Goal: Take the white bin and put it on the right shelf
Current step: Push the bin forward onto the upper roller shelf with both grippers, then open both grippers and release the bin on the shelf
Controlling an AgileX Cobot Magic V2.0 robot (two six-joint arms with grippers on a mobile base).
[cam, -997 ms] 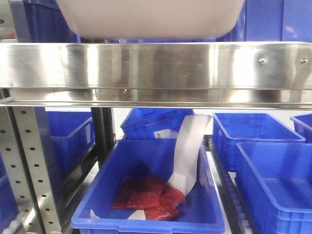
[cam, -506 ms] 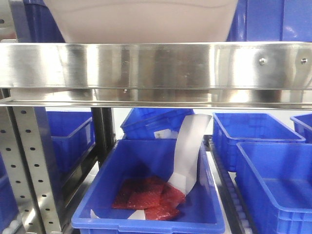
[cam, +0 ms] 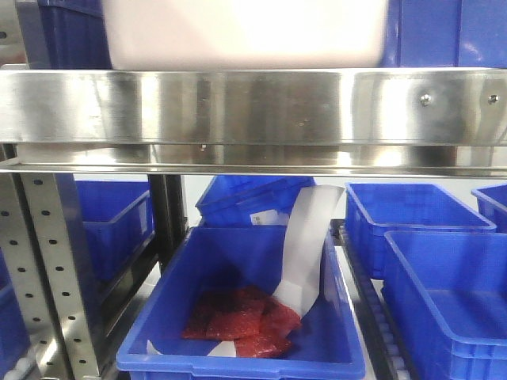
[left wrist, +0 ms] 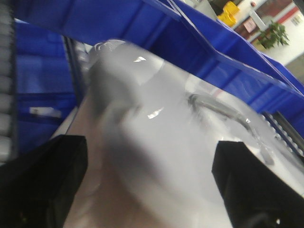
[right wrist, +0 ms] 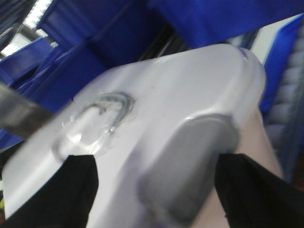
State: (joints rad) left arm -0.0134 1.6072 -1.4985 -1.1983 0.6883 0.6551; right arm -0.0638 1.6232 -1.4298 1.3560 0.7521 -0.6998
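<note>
The white bin sits at the top of the front view, its lower edge hidden behind the broad steel front rail of the right shelf; whether it rests on the shelf or hangs just over it cannot be told. In the left wrist view the bin's glossy lid fills the space between the two black fingers of the left gripper, which stand wide apart at the frame's lower corners; whether they press the bin cannot be told. The right wrist view shows the same: the lid, with a curved moulded ridge, lies between the spread black fingers of the right gripper, and contact is unclear there too.

Below the rail, a blue bin holds red packets and a curled white paper strip leaning against its back wall. More blue bins stand behind and to the right of it, and another beyond the perforated grey upright under the rail's left end.
</note>
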